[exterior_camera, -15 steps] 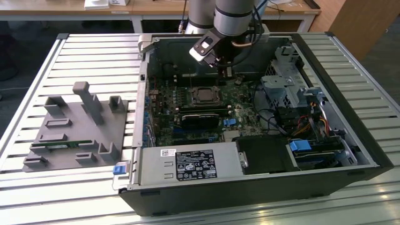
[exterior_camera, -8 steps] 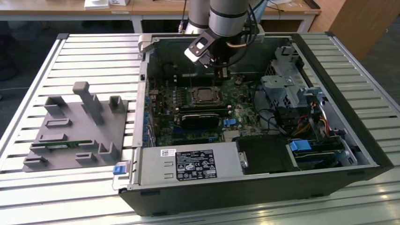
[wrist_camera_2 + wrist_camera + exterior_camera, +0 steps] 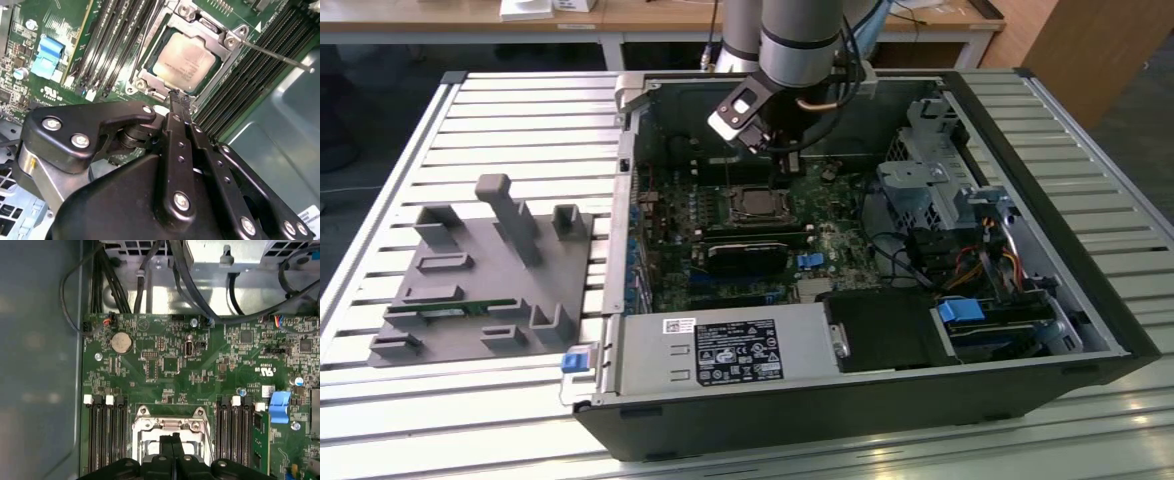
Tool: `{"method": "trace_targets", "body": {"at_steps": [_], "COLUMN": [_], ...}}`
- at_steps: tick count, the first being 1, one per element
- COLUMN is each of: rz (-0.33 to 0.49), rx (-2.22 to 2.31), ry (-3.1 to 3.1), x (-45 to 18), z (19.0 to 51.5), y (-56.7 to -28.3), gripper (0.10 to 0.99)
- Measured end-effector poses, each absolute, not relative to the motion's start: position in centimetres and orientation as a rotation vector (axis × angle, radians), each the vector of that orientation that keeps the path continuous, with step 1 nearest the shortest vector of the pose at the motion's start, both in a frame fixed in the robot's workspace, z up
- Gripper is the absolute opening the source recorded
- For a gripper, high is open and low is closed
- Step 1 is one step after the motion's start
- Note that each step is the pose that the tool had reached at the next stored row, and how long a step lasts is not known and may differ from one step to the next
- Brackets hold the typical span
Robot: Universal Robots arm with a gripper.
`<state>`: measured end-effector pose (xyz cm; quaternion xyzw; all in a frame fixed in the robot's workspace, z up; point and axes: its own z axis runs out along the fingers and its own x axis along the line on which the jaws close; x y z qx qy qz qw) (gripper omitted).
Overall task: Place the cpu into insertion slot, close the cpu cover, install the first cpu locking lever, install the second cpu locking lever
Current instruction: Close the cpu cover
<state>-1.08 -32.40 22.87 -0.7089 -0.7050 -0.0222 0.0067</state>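
The cpu (image 3: pixel 184 61) lies flat in its socket on the green motherboard, its dull metal top showing through the open middle of the cpu cover (image 3: pixel 150 82), which lies down around it. A thin metal locking lever (image 3: pixel 275 54) sticks out from one corner of the socket, away from the board. My gripper (image 3: pixel 179 97) is shut, its two black fingers pressed together with nothing seen between them, the tips right at the socket's edge. In the exterior view the gripper (image 3: pixel 787 160) hangs inside the open case just behind the cpu (image 3: pixel 754 203). The first wrist view has the gripper (image 3: pixel 172 440) over the cover (image 3: pixel 145 424).
Black memory slots (image 3: pixel 250 65) flank the socket on both sides. A blue connector (image 3: pixel 47 57) and a coin battery (image 3: pixel 121 342) sit on the board, with cables (image 3: pixel 150 270) beyond. The case holds a power supply (image 3: pixel 720 350) and drive cage (image 3: pixel 947 190). A grey fixture (image 3: pixel 480 270) stands on the exterior view's left.
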Motion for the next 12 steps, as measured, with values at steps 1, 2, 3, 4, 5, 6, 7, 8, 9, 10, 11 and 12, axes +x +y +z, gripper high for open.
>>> {"method": "trace_targets", "body": {"at_steps": [1,2,3,4,5,6,7,8,9,10,11,12], "rz": [-0.069,-0.069,-0.069,-0.069,-0.07,-0.07,-0.069,-0.07,-0.07,-0.07,-0.07,-0.07], "rx": [-2.217,-2.217,-2.217,-2.217,-2.217,-2.217,-2.217,-2.217,-2.217,-2.217,-2.217,-2.217], "ry": [-2.205,-2.205,-2.205,-2.205,-2.205,-2.205,-2.205,-2.205,-2.205,-2.205,-2.205,-2.205], "x": [-1.2,-1.3,-1.5,-1.6,-1.7,-1.9,-2.0,-2.2,-2.4,-2.5,-2.6,-2.7], "z": [22.8,22.8,22.8,22.8,22.8,22.8,22.7,22.7,22.7,22.7,22.7,22.7], "y": [-32.4,-32.4,-32.4,-32.4,-32.4,-32.4,-32.4,-32.4,-32.4,-32.4,-32.4,-32.4], "gripper": [0.114,0.114,0.114,0.114,0.114,0.114,0.114,0.114,0.114,0.114,0.114,0.114]}}
